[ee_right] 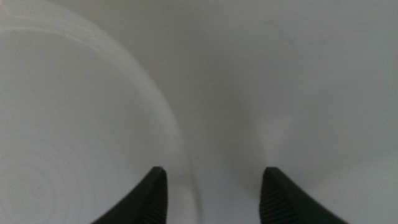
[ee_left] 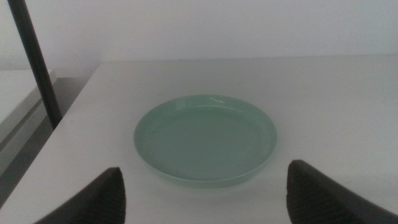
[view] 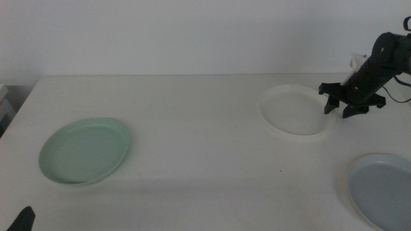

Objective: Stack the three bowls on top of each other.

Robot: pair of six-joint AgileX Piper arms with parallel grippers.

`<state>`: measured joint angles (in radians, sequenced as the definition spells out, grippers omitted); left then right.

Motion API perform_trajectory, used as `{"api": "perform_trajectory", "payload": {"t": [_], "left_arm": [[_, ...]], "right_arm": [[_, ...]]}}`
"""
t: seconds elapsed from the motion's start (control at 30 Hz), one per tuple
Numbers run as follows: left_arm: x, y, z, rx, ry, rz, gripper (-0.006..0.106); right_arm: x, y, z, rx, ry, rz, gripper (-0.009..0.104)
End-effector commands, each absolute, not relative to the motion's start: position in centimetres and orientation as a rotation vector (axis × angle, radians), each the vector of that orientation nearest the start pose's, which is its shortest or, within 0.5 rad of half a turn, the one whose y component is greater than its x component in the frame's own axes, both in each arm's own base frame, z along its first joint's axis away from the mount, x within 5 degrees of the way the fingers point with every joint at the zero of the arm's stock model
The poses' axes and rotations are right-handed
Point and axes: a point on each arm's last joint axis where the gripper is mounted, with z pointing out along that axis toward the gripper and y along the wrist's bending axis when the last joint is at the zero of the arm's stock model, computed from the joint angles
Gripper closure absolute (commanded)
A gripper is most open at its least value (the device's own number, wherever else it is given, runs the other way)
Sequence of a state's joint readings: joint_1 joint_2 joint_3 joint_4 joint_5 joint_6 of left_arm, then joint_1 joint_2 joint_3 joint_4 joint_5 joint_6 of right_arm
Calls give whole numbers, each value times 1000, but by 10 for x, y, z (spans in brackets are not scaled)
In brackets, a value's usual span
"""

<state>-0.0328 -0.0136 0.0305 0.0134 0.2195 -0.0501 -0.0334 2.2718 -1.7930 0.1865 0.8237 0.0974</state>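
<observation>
The cream-white bowl (view: pixel 295 109) lies at the back right of the table. My right gripper (view: pixel 340 109) hangs open at its right rim. In the right wrist view, the cream-white bowl (ee_right: pixel 74 124) fills one side and its rim runs between the open jaws of the right gripper (ee_right: pixel 214 193). The mint green bowl (view: pixel 85 151) rests at the left. The grey-blue bowl (view: pixel 385 189) sits at the front right, cut by the picture's edge. My left gripper (view: pixel 22 218) waits at the front left corner. In its wrist view, the left gripper (ee_left: pixel 205 208) stands wide open, short of the mint green bowl (ee_left: pixel 205 137).
The white table (view: pixel 205 128) ends at a left edge near the green bowl. A black pole (ee_left: pixel 34 62) stands beside that edge. A small white bracket (view: pixel 355 62) sits on the right arm.
</observation>
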Motion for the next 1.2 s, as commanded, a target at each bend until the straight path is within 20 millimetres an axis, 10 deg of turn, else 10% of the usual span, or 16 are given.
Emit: {"api": "perform_trajectory", "payload": {"t": [0.0,0.27,0.43,0.73,0.9,1.17], "left_arm": [[55,-2,193,-14,1626,-73,15],[55,-2,193,-14,1626,-73,15],[55,-2,193,-14,1626,-73,15],[55,-2,193,-14,1626,-73,15],[55,-2,193,-14,1626,-73,15],[55,-2,193,-14,1626,-73,15]], "right_arm": [[489,0,194,285,2637,263,62],[489,2,187,211,2662,259,96],[478,7,224,191,2628,304,96],[379,71,287,-18,2495,432,96],[328,118,277,-139,2515,512,96],[301,165,233,-175,2562,559,96]]}}
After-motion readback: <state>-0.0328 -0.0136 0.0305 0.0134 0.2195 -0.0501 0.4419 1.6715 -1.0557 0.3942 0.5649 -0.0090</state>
